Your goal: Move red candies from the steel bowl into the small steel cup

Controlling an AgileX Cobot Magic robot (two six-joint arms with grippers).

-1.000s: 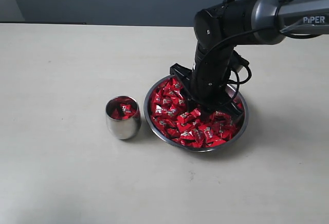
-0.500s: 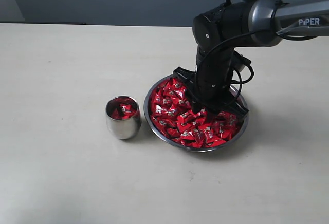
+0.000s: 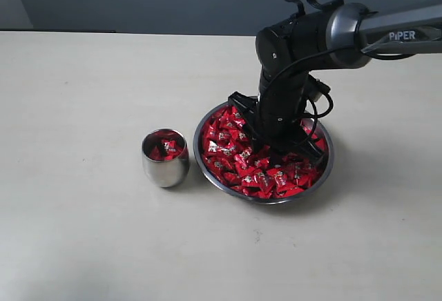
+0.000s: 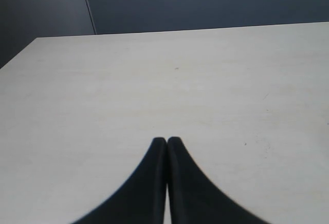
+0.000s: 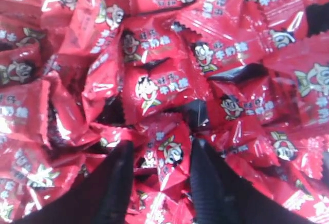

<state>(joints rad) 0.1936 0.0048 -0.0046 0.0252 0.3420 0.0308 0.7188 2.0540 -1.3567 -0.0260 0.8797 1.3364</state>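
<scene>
1. The counter [image 3: 83, 246] carries everything. The right arm [image 3: 304, 45] reaches in from the right edge and points down into the bowl.
2. The bowl [image 3: 200, 159] sits right of the counter's middle, heaped with candies [image 3: 238, 170].
3. The cup [image 3: 165, 166] stands just beside the bowl on its left and already holds a few candies. I cannot tell whether the two rims touch.
4. The right gripper [image 5: 160, 149] is just above the heap with its jaws apart, still coming down. Nothing is clamped yet.
5. The left gripper [image 4: 167, 142] has its jaws together with nothing between them, over bare counter.

Step in hand, as I judge it: take a pick from the heap.
- I should close only when one wrapper lies squarely between the jaws. The wrappers are slick and crinkly, so a pinch on a corner is likely to slip.
- I should lift straight up so that neighbouring candies are not dragged over the rim.
- I should clear the bowl's rim before swinging left to the cup. Its mouth is narrow, so I should centre over it before letting go.

View notes:
- The right wrist view alone shows the jaws and the wrappers below them. It shows neither bowl rim nor cup.
- The exterior view alone shows the bowl and cup together. There the arm hides the jaw tips.
- The left wrist view shows none of the task's things.
</scene>
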